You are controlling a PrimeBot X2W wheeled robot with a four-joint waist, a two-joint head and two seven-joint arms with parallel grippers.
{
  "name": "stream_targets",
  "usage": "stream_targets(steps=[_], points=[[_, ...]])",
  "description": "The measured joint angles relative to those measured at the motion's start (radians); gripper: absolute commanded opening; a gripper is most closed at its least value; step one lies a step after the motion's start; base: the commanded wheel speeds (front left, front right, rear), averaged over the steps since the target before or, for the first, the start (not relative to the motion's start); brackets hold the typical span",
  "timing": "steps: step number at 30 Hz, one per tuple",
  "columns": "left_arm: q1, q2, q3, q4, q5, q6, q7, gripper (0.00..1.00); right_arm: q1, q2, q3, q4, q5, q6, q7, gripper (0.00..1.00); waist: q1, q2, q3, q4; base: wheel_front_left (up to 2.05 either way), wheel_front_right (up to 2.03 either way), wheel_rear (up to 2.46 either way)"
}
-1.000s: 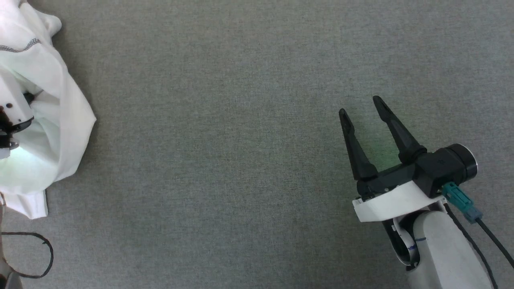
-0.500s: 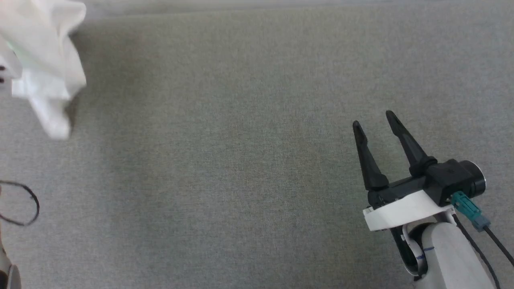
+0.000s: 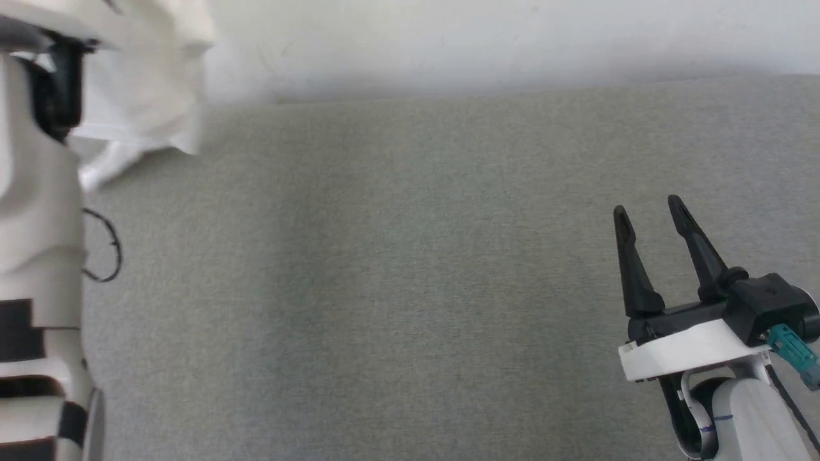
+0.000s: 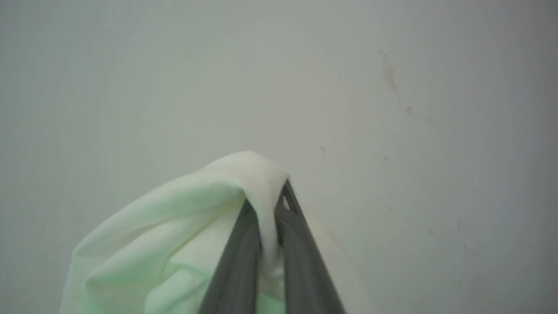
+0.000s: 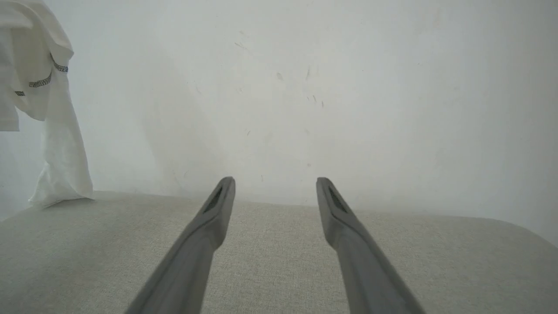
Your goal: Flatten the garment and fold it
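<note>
The shirt (image 3: pixel 147 83) has come up off the table (image 3: pixel 410 288): a second ago it lay bunched at the left edge of the head view, and now it hangs in the air from the left tool (image 4: pixel 266 205). The left wrist view shows that tool's two fingers pressed together on a fold of white cloth, which drapes over their tips. The head camera has also tipped up, so the wall (image 3: pixel 480 45) now fills the top of its view; part of the apparent shift is the camera's, not the shirt's. From the right wrist view the shirt dangles long and narrow at the far left, seam (image 5: pixel 41 81) showing, and its lowest end seems to just touch the table. The right tool (image 3: pixel 646 206) is spread wide and empty, low on the right, well apart from the cloth, as it was before. The lift probably lets the shirt drop open under its own weight; flattening has not begun, and a second hold by the free tool looks needed.
</note>
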Motion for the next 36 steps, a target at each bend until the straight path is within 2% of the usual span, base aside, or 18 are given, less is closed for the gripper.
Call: stream_targets(steps=[8, 14, 17, 21, 25, 30, 31, 32, 36], points=[[0.041, -0.149, -0.082, -0.089, -0.05, -0.01, 0.002, 0.0, 0.048, 0.0, -0.023, -0.026, 0.0, 0.0, 0.031, 1.0, 0.0002, 0.0, -0.04, -0.09, 0.0, 0.0, 0.0], [0.119, -0.245, -0.131, -0.209, -0.094, -0.009, 0.025, 0.0, 0.081, 0.0, -0.046, -0.044, 0.002, 0.0, 0.04, 1.0, 0.0002, 0.0, -0.061, -0.162, 0.0, 0.0, 0.0], [0.222, -0.268, -0.149, -0.263, -0.119, -0.004, 0.039, 0.0, 0.1, -0.001, -0.06, -0.058, 0.002, 0.0, 0.044, 1.0, 0.0002, 0.0, -0.065, -0.189, 0.0, 0.0, 0.0], [0.428, -0.282, -0.161, -0.285, -0.14, 0.038, 0.049, 0.0, 0.106, -0.001, -0.064, -0.069, 0.011, 0.0, 0.047, 1.0, 0.0003, 0.0, -0.052, -0.201, 0.0, 0.0, 0.0], [0.656, -0.276, -0.155, -0.239, -0.157, 0.081, 0.049, 0.0, 0.106, -0.001, -0.045, -0.07, 0.019, 0.0, 0.047, 1.0, 0.0004, 0.0, -0.036, -0.205, 0.0, 0.0, 0.0], [0.808, -0.281, -0.171, -0.182, -0.176, 0.081, 0.021, 0.02, 0.101, -0.001, -0.016, -0.06, 0.02, 0.0, 0.047, 1.0, 0.0003, 0.0, -0.021, -0.19, 0.0, 0.0, 0.0], [0.821, -0.281, -0.173, -0.175, -0.175, 0.081, 0.013, 0.41, 0.1, -0.001, -0.01, -0.058, 0.021, 0.0, 0.046, 1.0, 0.0003, 0.0, -0.019, -0.185, 0.0, 0.0, 0.0], [0.83, -0.282, -0.177, -0.171, -0.175, 0.079, 0.008, 1.0, 0.1, -0.001, -0.007, -0.056, 0.021, 0.0, 0.045, 1.0, 0.0004, 0.0, -0.018, -0.178, 0.0, 0.0, 0.0], [0.843, -0.29, -0.181, -0.2, -0.171, 0.077, -0.01, 1.0, 0.1, -0.001, 0.005, -0.046, 0.025, 0.0, 0.044, 1.0, 0.0003, 0.0, -0.018, -0.148, 0.0, 0.0, 0.0]])
